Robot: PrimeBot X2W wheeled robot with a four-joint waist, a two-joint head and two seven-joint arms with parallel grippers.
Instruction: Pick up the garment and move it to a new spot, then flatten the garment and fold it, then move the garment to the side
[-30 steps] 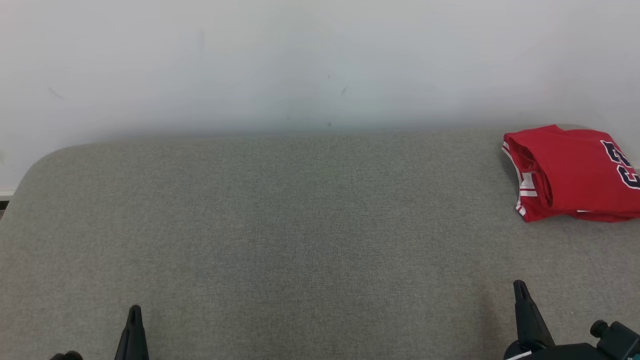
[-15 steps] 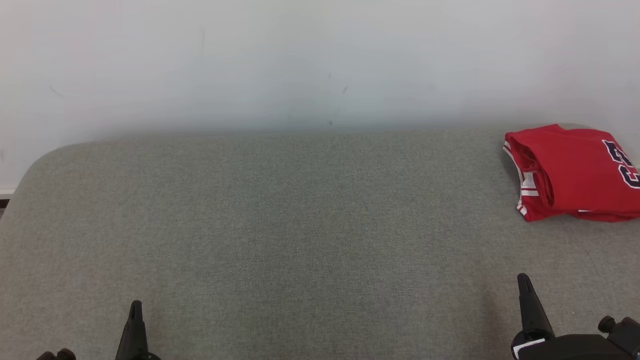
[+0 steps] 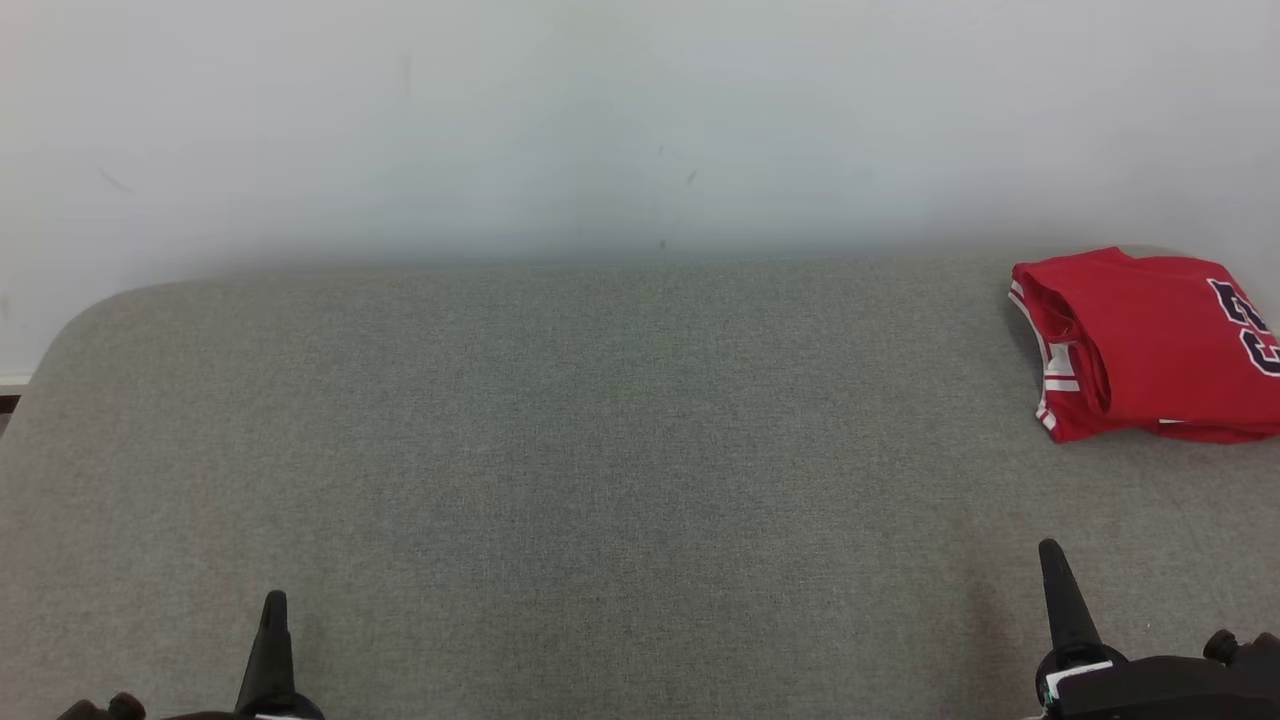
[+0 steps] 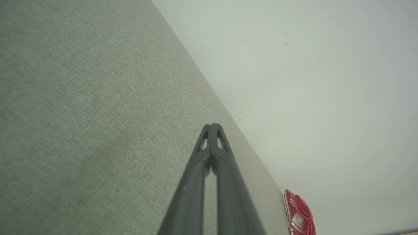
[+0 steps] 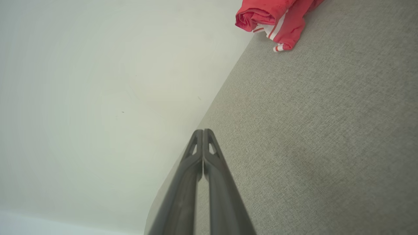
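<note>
Garment (image 3: pixel 1140 345) count: one. It lay folded, red with white-striped trim, at the far right end of the grey bench (image 3: pixel 600 450), near the white wall (image 3: pixel 600 120) and well apart from both grippers. The head view gave its flat top face, with dark numerals at the right edge. The right wrist view gave the garment (image 5: pixel 277 19) from its rolled, striped side. The left wrist view gave the garment (image 4: pixel 298 213) edge-on, small, at the bench's far end.

Gripper count: two. The left gripper (image 3: pixel 272 600) stood at the lower left, the right gripper (image 3: pixel 1050 550) at the lower right, both over bare bench. Each wrist view showed its own jaws pressed fully together, holding nothing.
</note>
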